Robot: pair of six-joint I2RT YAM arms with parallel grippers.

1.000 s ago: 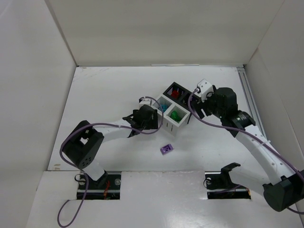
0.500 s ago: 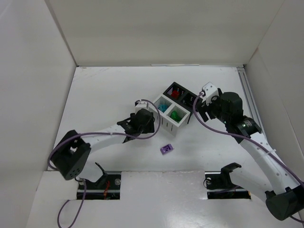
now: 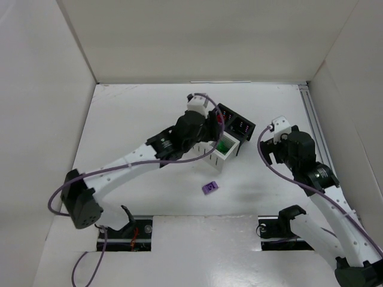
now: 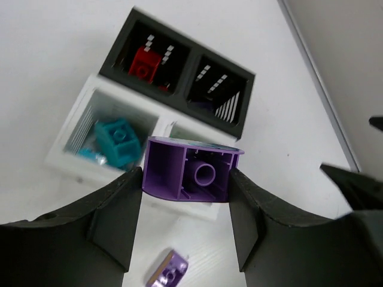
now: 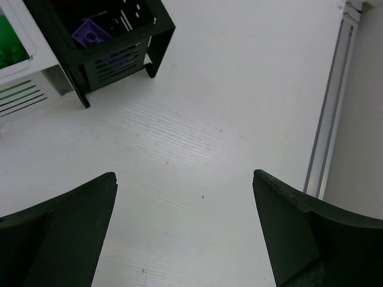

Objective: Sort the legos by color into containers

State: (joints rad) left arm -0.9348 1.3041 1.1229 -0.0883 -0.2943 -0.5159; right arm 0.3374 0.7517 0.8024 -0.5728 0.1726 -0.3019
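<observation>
left fingers [image 4: 187,194]: i am pinching a purple lego [image 4: 191,170] between them, one finger pressing on each side, its hollow underside facing my wrist camera
held lego: it is hanging above the containers [image 3: 237,125], hiding most of the white bin next to the teal one in my wrist view
right fingers [image 5: 184,178]: i am holding them spread wide with nothing in them, over bare bench [image 5: 209,119] just right of the containers
black bins: a red lego [image 4: 145,63] is sitting in one, a small purple lego [image 5: 90,33] is lying in the other
white bins: a teal lego [image 4: 118,139] is resting in one, green pieces [image 3: 224,145] are showing in the other
loose lego [image 3: 210,187]: purple, it is lying on the bench on my side of the containers, apart from them
</observation>
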